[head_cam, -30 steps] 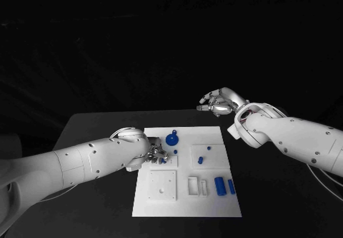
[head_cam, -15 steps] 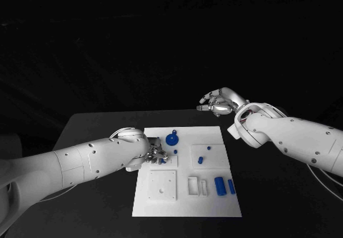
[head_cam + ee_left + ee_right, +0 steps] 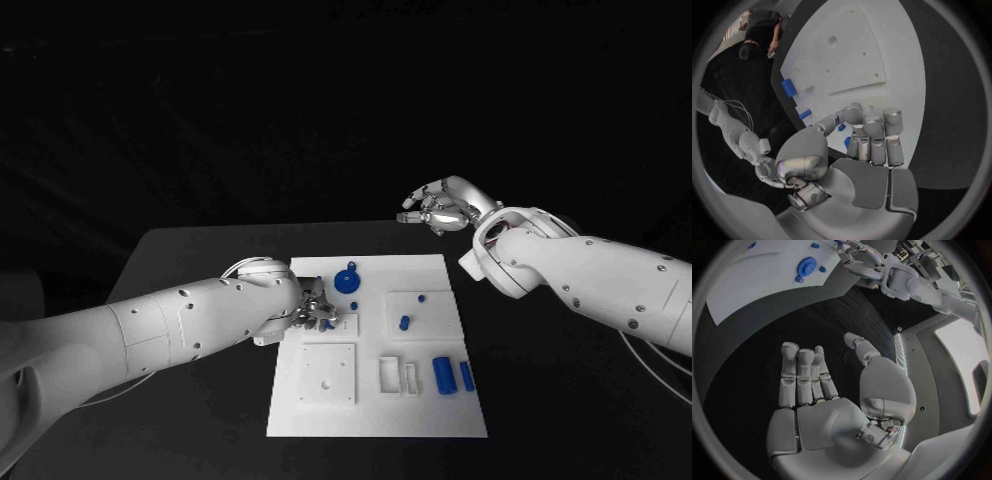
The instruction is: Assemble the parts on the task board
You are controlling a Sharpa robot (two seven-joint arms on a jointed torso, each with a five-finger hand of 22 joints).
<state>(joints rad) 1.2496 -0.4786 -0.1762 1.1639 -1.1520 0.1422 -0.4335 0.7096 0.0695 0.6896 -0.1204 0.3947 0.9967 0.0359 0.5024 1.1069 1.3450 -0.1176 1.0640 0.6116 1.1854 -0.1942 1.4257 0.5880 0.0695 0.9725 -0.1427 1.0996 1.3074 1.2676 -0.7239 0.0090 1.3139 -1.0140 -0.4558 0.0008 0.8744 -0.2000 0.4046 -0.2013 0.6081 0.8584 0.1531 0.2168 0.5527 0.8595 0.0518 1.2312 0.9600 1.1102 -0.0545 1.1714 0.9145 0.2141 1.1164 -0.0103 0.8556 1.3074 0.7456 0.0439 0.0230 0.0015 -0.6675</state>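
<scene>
1. The left hand (image 3: 315, 316) works low at the left edge of the task board (image 3: 433, 420), fingers (image 3: 873, 145) curled down together over a small blue part (image 3: 846, 142). It looks pinched, though the grip itself is hidden, so I cannot tell for sure. Best to keep the wrist steady and press straight down, without sliding sideways.
2. The blue round part (image 3: 348, 281) stands just beyond the left hand, near the board's far-left corner. The elbow should stay clear of it.
3. Two small blue pegs (image 3: 405, 322) sit mid-board, and two blue cylinders (image 3: 453, 376) lie towards the near-right; they wait their turn.
4. The right hand (image 3: 440, 209) hovers above the desk (image 3: 188, 250) beyond the board's far-right corner, fingers loosely spread, holding nothing.
</scene>
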